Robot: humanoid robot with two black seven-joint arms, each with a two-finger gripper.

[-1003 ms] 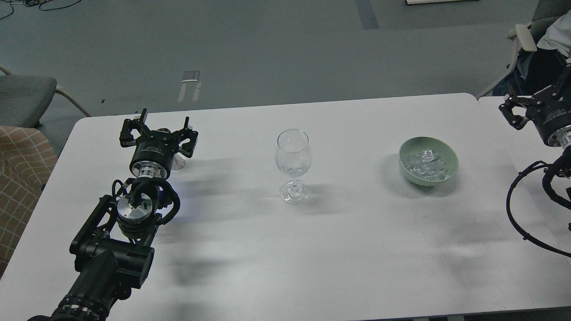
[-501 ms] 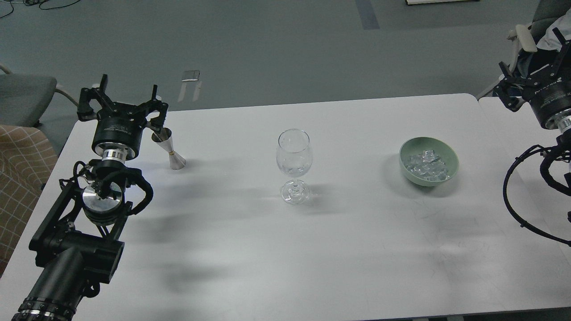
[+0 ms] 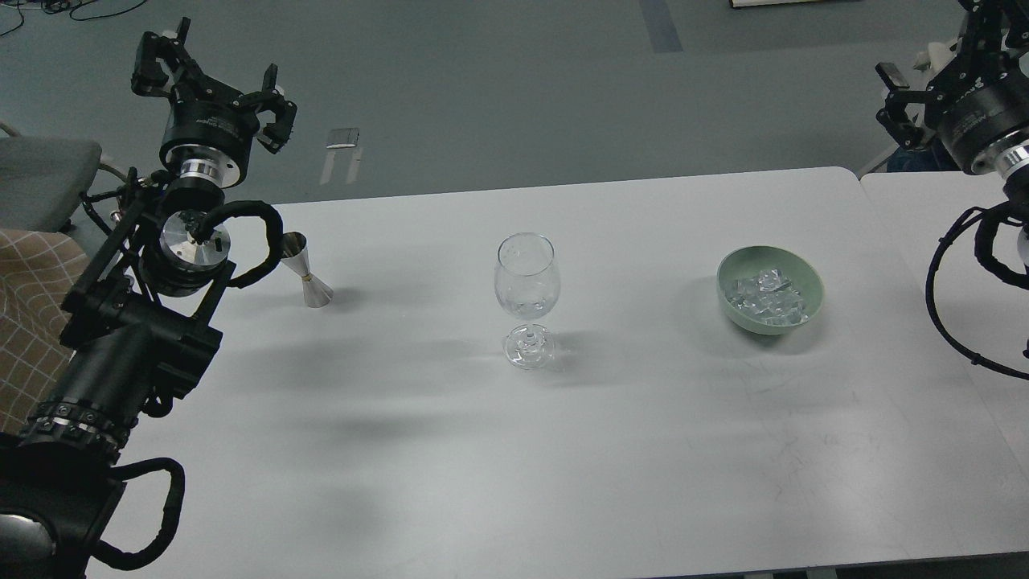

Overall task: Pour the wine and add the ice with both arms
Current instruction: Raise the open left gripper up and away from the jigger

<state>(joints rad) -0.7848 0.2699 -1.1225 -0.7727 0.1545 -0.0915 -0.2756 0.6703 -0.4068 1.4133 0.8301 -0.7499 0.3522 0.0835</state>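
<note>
Near the middle of the white surface (image 3: 611,450) stands the wine glass (image 3: 527,297), upright and empty. To the glass's left, well apart, a small steel jigger (image 3: 306,281) stands upright, its long axis vertical. To the glass's right, about as far off, a pale green bowl (image 3: 810,277) holds the ice (image 3: 768,296), a heap of clear chunks.

Up and to the left of the jigger, the left pincer (image 3: 207,71) hangs above the floor beyond the surface's far edge, fingers spread and holding nothing. The right pincer (image 3: 924,80) is up and to the right of the bowl, cut off by the frame's corner; its fingers are apart.

Judging by the layout, the left arm is the nearer one to the jigger and the right arm the nearer one to the ice. From the left pincer the jigger lies below and slightly right, so a reach for it would come down toward the surface; the bowl lies down and left of the right pincer.
</note>
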